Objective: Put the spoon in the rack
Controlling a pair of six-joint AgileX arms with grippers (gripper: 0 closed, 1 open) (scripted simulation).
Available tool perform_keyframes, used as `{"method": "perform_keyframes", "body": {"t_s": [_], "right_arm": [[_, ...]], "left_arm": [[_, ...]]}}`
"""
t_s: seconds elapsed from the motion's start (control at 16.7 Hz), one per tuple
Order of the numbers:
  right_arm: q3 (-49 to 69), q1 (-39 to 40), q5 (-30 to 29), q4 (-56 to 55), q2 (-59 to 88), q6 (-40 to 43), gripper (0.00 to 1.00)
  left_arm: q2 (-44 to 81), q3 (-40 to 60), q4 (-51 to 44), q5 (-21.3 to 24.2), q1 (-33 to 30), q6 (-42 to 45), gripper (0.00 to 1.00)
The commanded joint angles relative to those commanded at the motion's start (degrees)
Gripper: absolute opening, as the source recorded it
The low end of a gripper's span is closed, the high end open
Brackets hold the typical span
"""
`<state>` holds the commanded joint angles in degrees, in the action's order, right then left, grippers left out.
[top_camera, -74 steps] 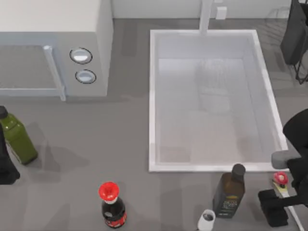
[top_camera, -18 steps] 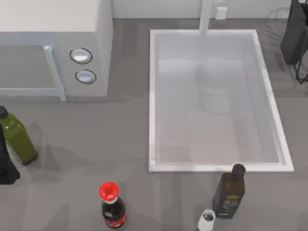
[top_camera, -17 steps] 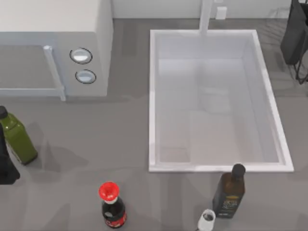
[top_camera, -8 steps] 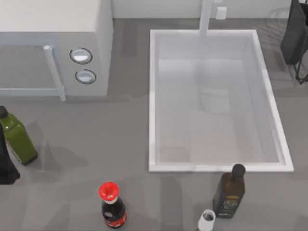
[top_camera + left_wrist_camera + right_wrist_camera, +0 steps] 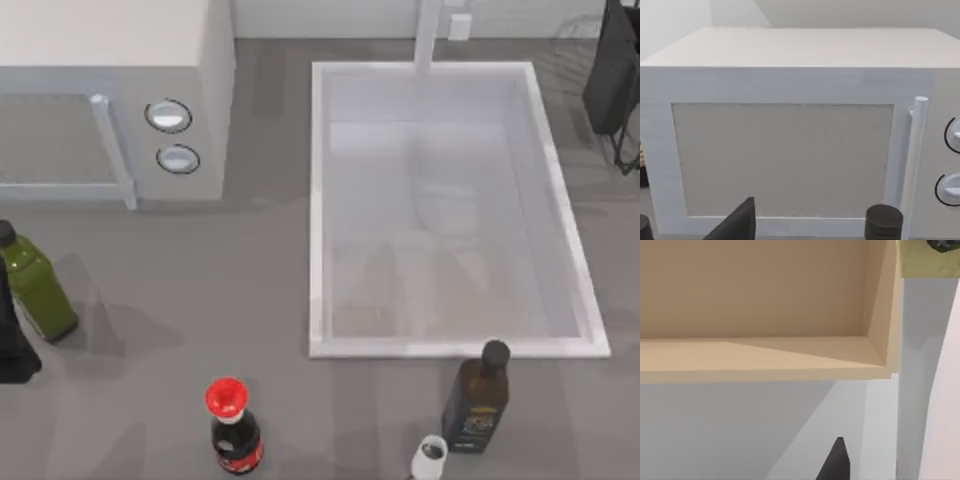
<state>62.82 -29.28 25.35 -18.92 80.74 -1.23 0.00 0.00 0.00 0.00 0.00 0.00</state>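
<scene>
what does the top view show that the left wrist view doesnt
Top view alone: the white sink, the rack at the far right edge, a red-capped bottle, a dark bottle and a small white cup. Left wrist view alone: the microwave's front door panel seen face on. Both share the microwave, its handle and its two knobs.

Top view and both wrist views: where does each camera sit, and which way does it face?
Top view: above the table, facing down on microwave, sink and rack; the left arm shows at the left edge.
Left wrist view: on the left wrist, facing the microwave door; a dark piece of that arm shows.
Right wrist view: on the right wrist, facing a tan shelf; a dark piece of that arm shows.
Shared: top and left wrist views both show the microwave.
</scene>
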Motion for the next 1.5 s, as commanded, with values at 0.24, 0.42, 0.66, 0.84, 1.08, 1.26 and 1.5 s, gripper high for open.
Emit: {"method": "perform_keyframes", "body": {"t_s": [0.24, 0.42, 0.66, 0.84, 1.08, 1.26, 1.5], "right_arm": [[-3.6, 6.4, -5.6, -18.1, 13.6, 0.1, 0.0], [-5.9, 10.3, -8.4, -25.9, 20.1, 0.2, 0.0], [-6.8, 11.7, -9.5, -28.2, 22.2, 0.3, 0.0], [-6.8, 11.7, -9.5, -28.2, 22.2, 0.3, 0.08], [-6.8, 11.7, -9.5, -28.2, 22.2, 0.3, 0.38], [-6.8, 11.7, -9.5, -28.2, 22.2, 0.3, 0.6], [-6.8, 11.7, -9.5, -28.2, 22.2, 0.3, 0.9]], "left_arm": [[0.0, 0.0, 0.0, 0.0, 0.0, 0.0, 1.0], [0.0, 0.0, 0.0, 0.0, 0.0, 0.0, 1.0], [0.0, 0.0, 0.0, 0.0, 0.0, 0.0, 1.0], [0.0, 0.0, 0.0, 0.0, 0.0, 0.0, 1.0], [0.0, 0.0, 0.0, 0.0, 0.0, 0.0, 1.0], [0.0, 0.0, 0.0, 0.0, 0.0, 0.0, 1.0], [0.0, 0.0, 0.0, 0.0, 0.0, 0.0, 1.0]]}}
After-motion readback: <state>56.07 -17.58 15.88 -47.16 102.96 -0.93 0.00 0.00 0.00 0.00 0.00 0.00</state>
